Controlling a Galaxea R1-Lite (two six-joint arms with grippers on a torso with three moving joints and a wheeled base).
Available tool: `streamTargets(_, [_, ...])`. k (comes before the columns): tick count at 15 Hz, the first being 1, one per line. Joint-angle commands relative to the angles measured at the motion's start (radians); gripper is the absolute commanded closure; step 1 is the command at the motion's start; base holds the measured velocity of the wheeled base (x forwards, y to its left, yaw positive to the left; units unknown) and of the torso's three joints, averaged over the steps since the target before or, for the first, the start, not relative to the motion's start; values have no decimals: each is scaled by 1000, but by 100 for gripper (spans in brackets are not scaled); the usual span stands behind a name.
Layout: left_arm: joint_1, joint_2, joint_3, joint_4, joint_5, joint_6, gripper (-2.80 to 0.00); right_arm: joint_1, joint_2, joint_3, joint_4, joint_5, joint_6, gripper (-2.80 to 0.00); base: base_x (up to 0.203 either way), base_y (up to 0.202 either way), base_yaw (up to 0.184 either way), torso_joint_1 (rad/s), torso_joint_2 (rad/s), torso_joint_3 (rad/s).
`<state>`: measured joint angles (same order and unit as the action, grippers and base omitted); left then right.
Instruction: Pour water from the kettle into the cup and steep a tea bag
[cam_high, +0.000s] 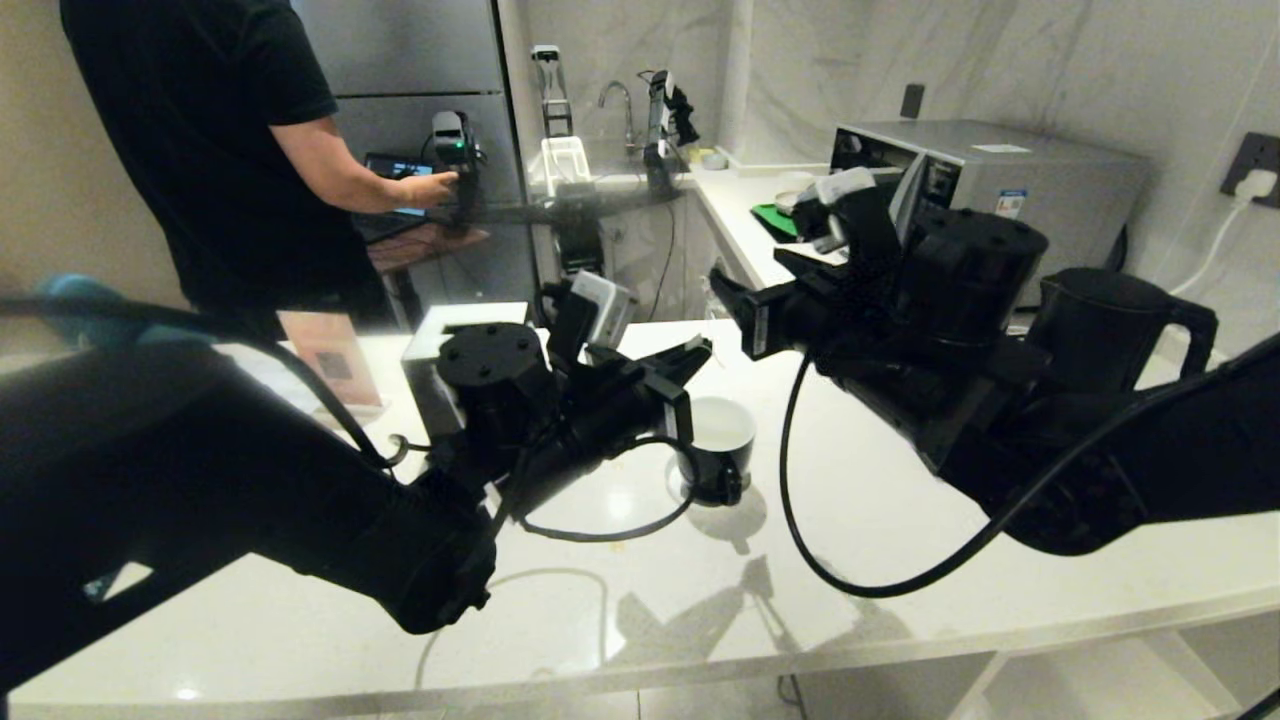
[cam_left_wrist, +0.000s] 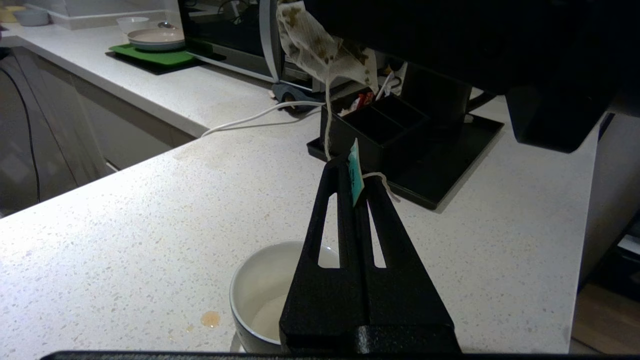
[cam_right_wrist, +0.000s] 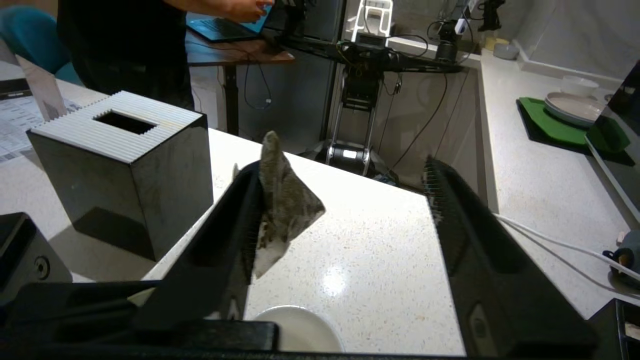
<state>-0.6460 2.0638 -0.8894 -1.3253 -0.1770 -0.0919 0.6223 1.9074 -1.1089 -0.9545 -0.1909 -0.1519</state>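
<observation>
The left gripper (cam_left_wrist: 357, 172) is above the cup (cam_high: 718, 445), its fingers pressed together on the teal tag (cam_left_wrist: 354, 172) and the white string (cam_left_wrist: 327, 120) of the tea bag (cam_left_wrist: 320, 47). From the pinch point the string runs to the bag, which sits against the inner face of one finger (cam_right_wrist: 245, 220) of the right gripper (cam_right_wrist: 345, 200). The right gripper's fingers are spread wide apart; the opposite finger is well clear of the bag, so the bag is not clamped. In the right wrist view the bag is a speckled, pale pyramid pouch clinging to that finger, with the white cup rim directly beneath. In the head view the right gripper (cam_high: 745, 295) is raised above the counter (cam_high: 900, 480), beyond and slightly to the right of the cup. The cup stands upright on the counter between the two arms, handle toward the robot; whether water is in it cannot be determined. A small amber drop (cam_left_wrist: 210, 318) lies on the counter beside the cup. The kettle (cam_high: 1110, 325) stands upright at the right of the counter, behind the right arm. The organizer (cam_left_wrist: 380, 125) on its black tray sits past the cup. The tissue box (cam_right_wrist: 122, 170) stands at the left. A person (cam_high: 240, 150) stands at a laptop in the background.
</observation>
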Motion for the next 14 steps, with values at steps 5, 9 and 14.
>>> streamTargets(5, [0,-5,1,-8,-1,0,0,-2,-8,35,-9,-2,-1,-280,0,0,0,0,0,0])
streamTargets(9, [2,-8,1,-9,-1,-1,0,-12,-5,35,-9,-1,-1,-280,0,0,0,0,0,0])
streamTargets(14, [6,-7,-2,-8,1,0,0,-15,-5,50,-38,-2,0,-280,0,0,0,0,0,0])
